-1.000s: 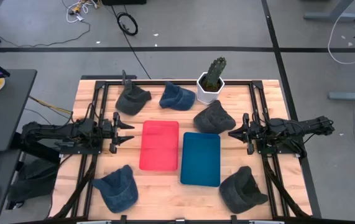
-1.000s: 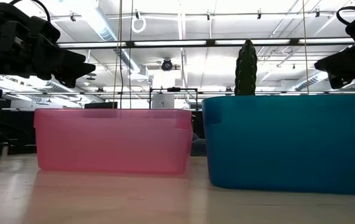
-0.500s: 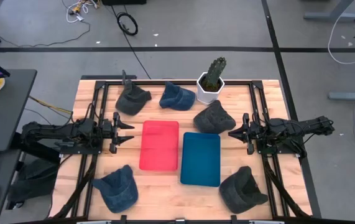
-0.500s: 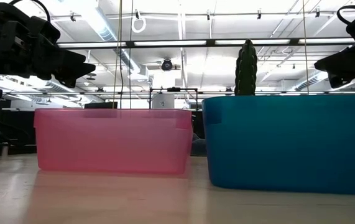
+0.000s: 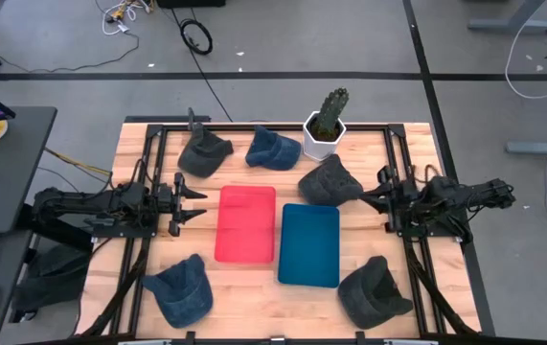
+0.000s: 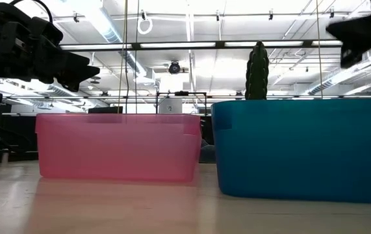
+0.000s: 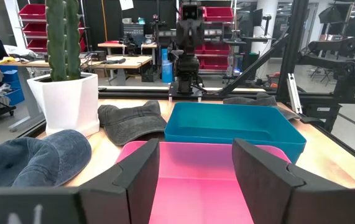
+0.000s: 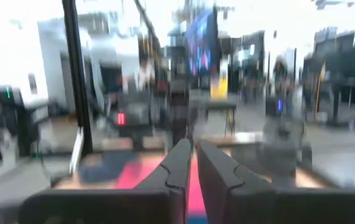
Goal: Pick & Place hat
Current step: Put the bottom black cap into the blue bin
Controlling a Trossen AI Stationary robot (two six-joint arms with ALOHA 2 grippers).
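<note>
Nearest the front edge of the table (image 5: 254, 307) we see two hats: a blue denim hat (image 5: 179, 289) at the front left and a dark grey hat (image 5: 376, 292) at the front right. Both lie flat on the wood, well apart from either arm.

Behind them, in the middle of the table, stand two bins side by side: the pink bin (image 5: 246, 223) on the left and the teal bin (image 5: 309, 244) on the right, the teal one set a little closer to the front. We see nothing inside either bin.

Level with the bins, the left end effector (image 5: 196, 201) hovers just beside the pink bin's left wall, its fingers spread apart and holding nothing; in its wrist view the two fingers (image 7: 137, 174) frame the pink bin. On the opposite side, the right end effector (image 5: 363, 198) hangs near the teal bin's far right corner, its fingers (image 8: 180, 165) closed almost together with nothing between them.

Just beside the right end effector lies another dark grey hat (image 5: 330, 180). Along the far edge rest a grey hat (image 5: 203, 152) and a blue hat (image 5: 272, 148), next to a cactus (image 5: 330, 112) in a white pot (image 5: 320, 142).
</note>
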